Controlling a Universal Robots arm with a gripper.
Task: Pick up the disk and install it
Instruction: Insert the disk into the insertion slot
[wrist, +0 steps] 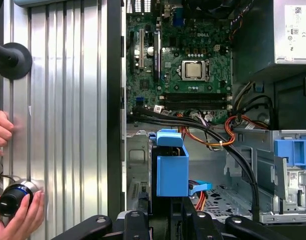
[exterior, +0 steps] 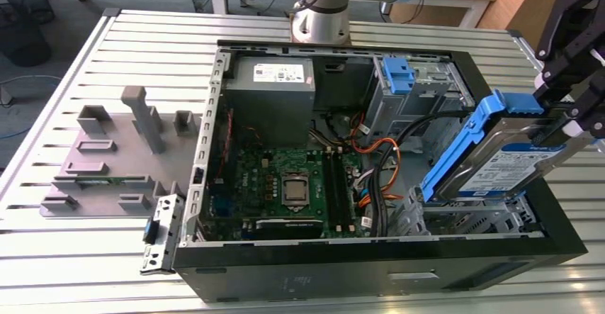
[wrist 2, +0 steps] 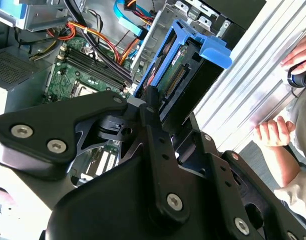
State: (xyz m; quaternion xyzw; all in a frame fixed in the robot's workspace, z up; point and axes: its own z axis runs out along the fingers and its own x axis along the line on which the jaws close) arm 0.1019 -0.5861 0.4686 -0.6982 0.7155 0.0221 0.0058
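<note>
Hanging at the exterior view's right, the gripper (exterior: 565, 119) has its jaws pinching the upper end of the disk (exterior: 496, 161). Disk steeply tilted, label toward the exterior camera, lower end just over the grey drive cage (exterior: 472, 218) inside the open computer case (exterior: 378, 250), right of the motherboard (exterior: 283, 186). A person's hand (wrist: 15, 212) rests on the slatted table (wrist: 67, 100).

The disk (exterior: 501, 159) tilts over the case (exterior: 359, 256) at the exterior view's right.
</note>
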